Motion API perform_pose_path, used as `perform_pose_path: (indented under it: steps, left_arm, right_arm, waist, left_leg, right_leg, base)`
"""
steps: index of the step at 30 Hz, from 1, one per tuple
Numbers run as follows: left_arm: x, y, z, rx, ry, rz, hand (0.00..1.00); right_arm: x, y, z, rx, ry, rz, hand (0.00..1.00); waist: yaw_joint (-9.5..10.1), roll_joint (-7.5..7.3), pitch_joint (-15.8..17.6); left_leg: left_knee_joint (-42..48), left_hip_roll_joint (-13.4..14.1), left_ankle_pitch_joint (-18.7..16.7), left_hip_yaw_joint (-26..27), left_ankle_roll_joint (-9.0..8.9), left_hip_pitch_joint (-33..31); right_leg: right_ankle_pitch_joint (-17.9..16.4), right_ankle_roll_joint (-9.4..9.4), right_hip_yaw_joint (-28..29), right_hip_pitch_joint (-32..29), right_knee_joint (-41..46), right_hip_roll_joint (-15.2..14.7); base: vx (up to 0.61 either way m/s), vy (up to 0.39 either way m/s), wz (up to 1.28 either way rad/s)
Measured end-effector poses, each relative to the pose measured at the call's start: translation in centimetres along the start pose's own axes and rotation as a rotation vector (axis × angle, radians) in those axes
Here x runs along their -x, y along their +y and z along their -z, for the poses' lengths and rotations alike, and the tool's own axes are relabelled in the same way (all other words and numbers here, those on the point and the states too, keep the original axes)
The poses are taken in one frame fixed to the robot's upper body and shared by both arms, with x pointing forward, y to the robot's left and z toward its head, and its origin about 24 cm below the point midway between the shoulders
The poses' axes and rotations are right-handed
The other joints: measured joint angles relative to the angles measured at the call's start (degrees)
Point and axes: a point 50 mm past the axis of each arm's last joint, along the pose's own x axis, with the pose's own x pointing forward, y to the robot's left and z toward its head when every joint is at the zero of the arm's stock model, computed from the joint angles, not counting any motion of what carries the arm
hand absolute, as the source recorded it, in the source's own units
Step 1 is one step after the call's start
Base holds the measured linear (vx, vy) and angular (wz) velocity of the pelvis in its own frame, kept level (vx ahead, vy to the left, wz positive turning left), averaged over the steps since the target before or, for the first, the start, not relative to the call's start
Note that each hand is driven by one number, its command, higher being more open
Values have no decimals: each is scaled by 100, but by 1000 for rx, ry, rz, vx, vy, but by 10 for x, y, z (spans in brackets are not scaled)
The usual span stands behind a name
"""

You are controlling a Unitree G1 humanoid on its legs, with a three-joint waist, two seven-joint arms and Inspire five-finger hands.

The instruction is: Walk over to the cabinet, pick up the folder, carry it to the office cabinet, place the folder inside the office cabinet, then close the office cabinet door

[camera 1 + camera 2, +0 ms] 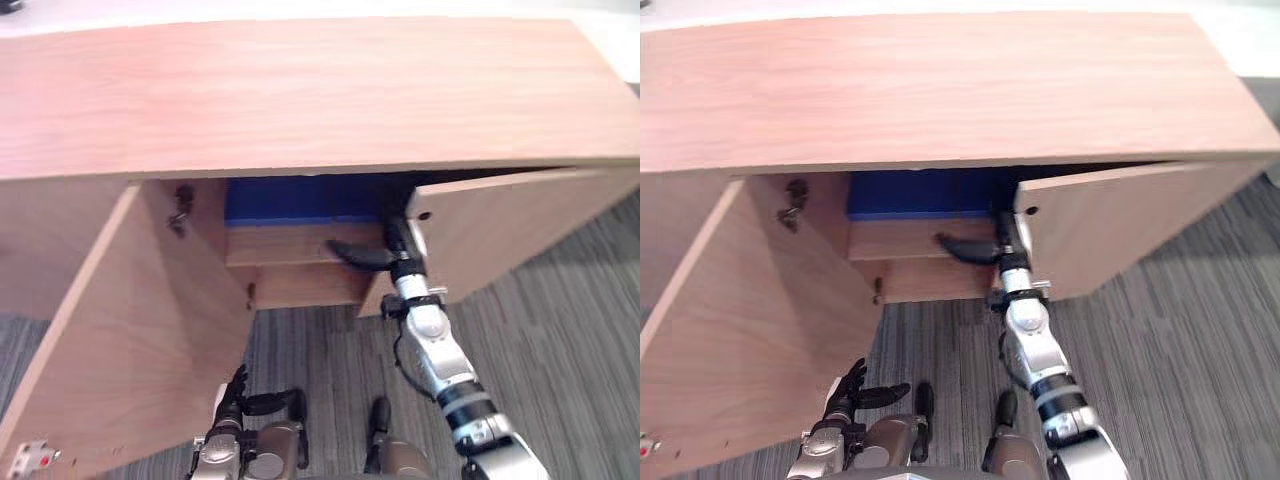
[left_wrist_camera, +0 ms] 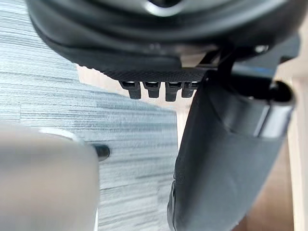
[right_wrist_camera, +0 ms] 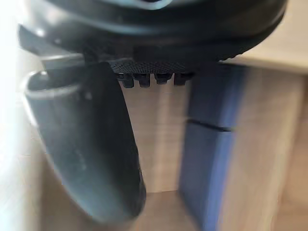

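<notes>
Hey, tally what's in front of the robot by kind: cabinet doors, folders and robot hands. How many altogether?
Cabinet doors: 2, left door and right door, both open.
Blue folder: 1.
Robot hands: 2, left robot hand, right robot hand.
Total: 5.

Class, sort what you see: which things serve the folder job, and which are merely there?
Job: blue folder on the shelf; office cabinet; left door, open; right door, open; right hand, reaching inside; left hand, low.
Merely there: striped carpet.
</notes>
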Motion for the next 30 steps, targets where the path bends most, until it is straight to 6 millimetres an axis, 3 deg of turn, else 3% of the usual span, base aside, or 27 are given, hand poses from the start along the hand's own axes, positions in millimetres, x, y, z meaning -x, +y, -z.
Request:
perform_pose_path:
  steps: [4, 7, 11, 12, 16, 19, 21, 22, 24, 27, 28, 29, 30]
  left_arm:
    - [1, 1, 2, 8, 7, -5, 100]
    - [2, 4, 5, 33, 18, -19, 100]
    - [4, 9, 10, 47, 37, -40, 100]
    - [5, 11, 12, 53, 43, -47, 100]
    - [6, 12, 16, 51, 54, -40, 100]
    - [7, 11, 18, 41, 58, -25, 100]
    - [8, 15, 18, 50, 54, -35, 100]
    - [10, 20, 19, 76, 55, -54, 100]
    - [10, 22, 19, 115, 51, -72, 100]
    - [12, 22, 23, 212, 62, -106, 100]
    - [14, 21, 25, 250, 64, -117, 100]
    - [17, 20, 27, 290, 63, -124, 100]
    - [17, 20, 28, 330, 69, -135, 100]
  right_arm:
    - [2, -16, 12, -82, 62, 87, 100]
    - [19, -23, 30, -103, 106, 124, 100]
    - [64, -22, 71, -125, 238, 137, 100]
    - [86, -23, 92, -97, 324, 143, 100]
    - [120, -32, 123, -32, 471, 159, 100]
    - [152, -47, 146, 5, 604, 213, 100]
    - [167, -52, 156, 20, 663, 243, 100]
    - [174, -54, 162, 32, 701, 253, 100]
    - [174, -58, 165, 36, 724, 282, 100]
    - [168, -65, 163, 29, 720, 325, 100]
    - [167, -67, 163, 25, 719, 344, 100]
    - [166, -72, 162, 20, 713, 371, 100]
    - [163, -76, 160, 11, 709, 407, 100]
  waist:
    - [-6, 1, 1]
    - [1, 0, 0]
    - [-52, -7, -2]
    - [-67, -12, -5]
    - [-264, -17, -6]
    - [-411, -21, -10]
    - [-408, -115, -68]
    - [-380, -261, -160]
    - [-331, -259, -160]
    - [-296, -108, -85]
    - [-286, -73, -95]
    - [-308, -25, -123]
    - [-340, -53, -113]
  left_leg:
    - [-208, -131, 66, -276, 58, 130]
    - [-554, -210, 152, -381, 36, 341]
    - [-881, -247, 208, -437, 31, 605]
    - [-983, -246, 214, -442, 27, 712]
    - [-948, -277, 203, -663, 31, 738]
    - [-665, -265, 141, -1165, 0, 733]
    - [-586, -302, 145, -1506, -9, 657]
    - [-532, -413, 162, -1682, -36, 553]
    - [-486, -473, 233, -1886, -136, 372]
    - [-410, -417, 426, -2093, -318, 152]
    - [-585, -364, 674, -2007, -385, 136]
    - [-676, -225, 579, -1454, -371, 104]
    - [-189, -158, 291, -789, -277, -32]
  right_leg:
    - [-48, 61, -217, 207, 1, -90]
    - [-113, 57, -254, 306, 6, -149]
    - [-258, 97, -263, 452, 27, -174]
    - [-326, 101, -264, 503, 36, -172]
    - [-557, 149, -403, 510, 325, -232]
    - [-859, -87, -23, 439, 1166, -209]
    - [-1220, -153, 377, 435, 1335, -195]
    - [-1370, -142, 411, 524, 1229, -253]
    - [-1482, -68, 268, 602, 1014, -266]
    - [-1534, 14, -144, 682, 911, -172]
    - [-1534, 10, -319, 695, 920, -170]
    - [-1526, -7, -545, 652, 873, -144]
    - [-1525, -10, -745, 651, 908, -244]
  base:
    - [48, 52, 41]
    - [52, 43, 20]
    - [76, -12, 5]
    - [87, -27, 0]
    - [100, -34, 25]
    - [83, -16, 88]
    - [85, -83, 106]
    - [34, -148, 89]
    - [-22, -151, 73]
    - [-128, -144, 67]
    - [-177, -90, 73]
    - [-244, -69, 90]
    - [-191, -27, 67]
